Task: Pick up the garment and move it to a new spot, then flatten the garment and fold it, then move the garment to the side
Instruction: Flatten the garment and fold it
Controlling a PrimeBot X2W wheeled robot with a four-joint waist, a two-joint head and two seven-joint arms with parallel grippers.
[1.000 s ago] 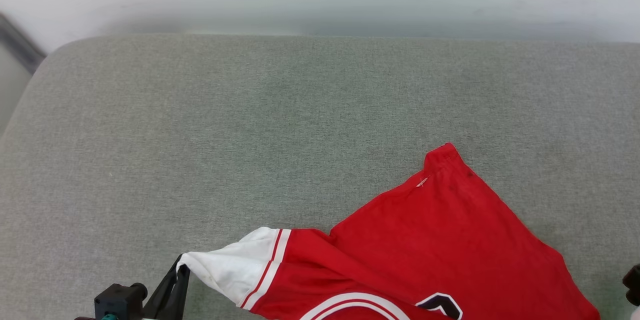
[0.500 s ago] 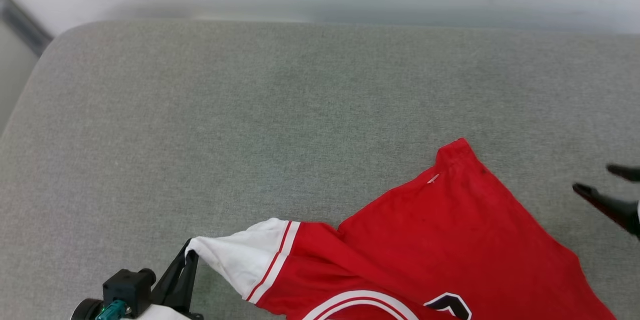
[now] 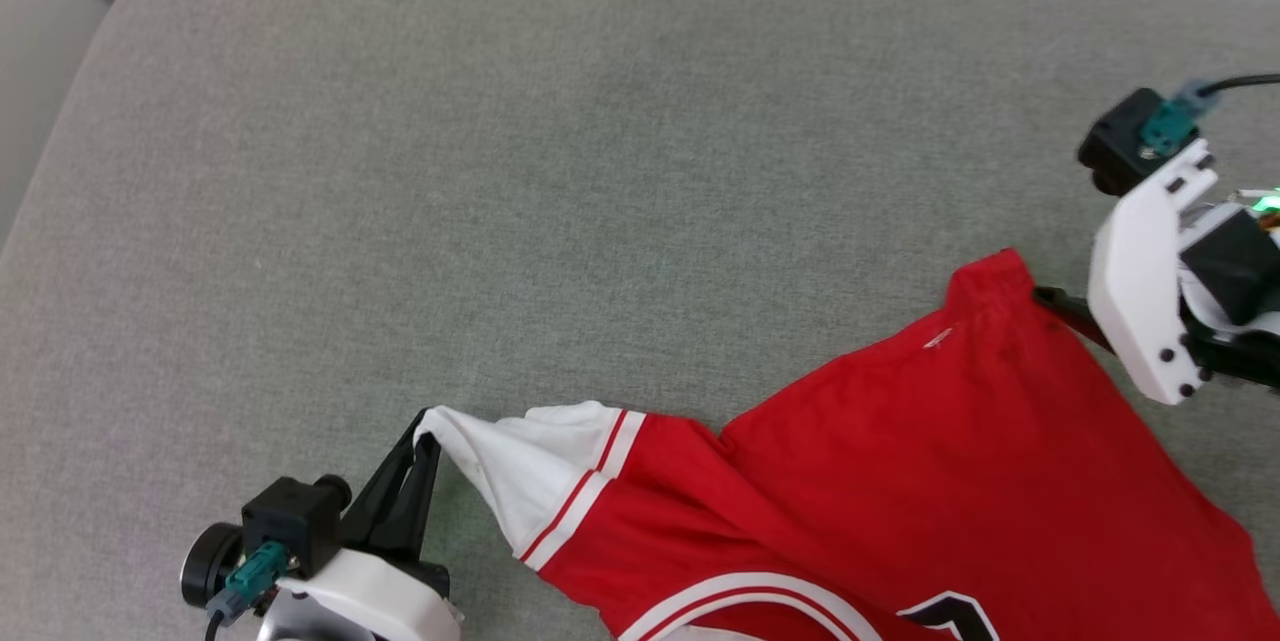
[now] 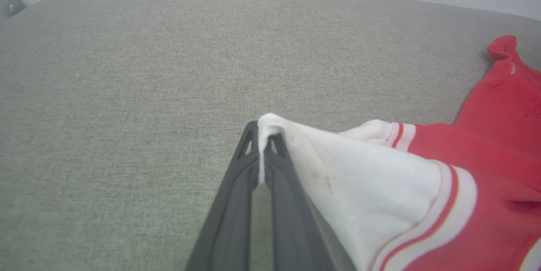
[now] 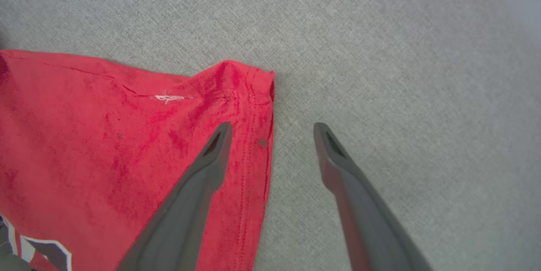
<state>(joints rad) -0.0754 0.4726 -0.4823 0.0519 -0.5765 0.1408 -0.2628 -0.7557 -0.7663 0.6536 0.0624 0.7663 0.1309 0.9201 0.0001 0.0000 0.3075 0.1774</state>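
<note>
- Lying on a grey cushion (image 3: 500, 171), the red shirt (image 3: 950, 461) covers the near right part of the head view. Its lower part runs out of the picture at the bottom edge.
- Its white sleeve (image 3: 520, 461) stretches out to the left, with red and white stripes (image 3: 585, 496) where it meets the red cloth.
- The left hand (image 3: 428, 426) sits at the lower left of the head view, closed tight on the tip of that sleeve.
- In the left wrist view, a fold of white cloth is pinched between the two dark fingers (image 4: 236, 186) and pokes out just past their tips. The sleeve is drawn to a point at the grip.
- The right hand (image 5: 272, 126) is at the right edge of the head view, just beside the shirt's far corner (image 3: 990, 276). That corner is a hemmed red point that aims away from the robot.
- This hand is spread wide and has hold of nothing.
- In the right wrist view, one of its fingers is over the red cloth just inside the hem and the other is over bare cushion. The hem edge runs between them.
- Whether the finger over the cloth touches it cannot be told.
- Part of a black and white chest mark (image 3: 950, 616) shows at the bottom edge of the head view, next to curved white bands on the red.
</note>
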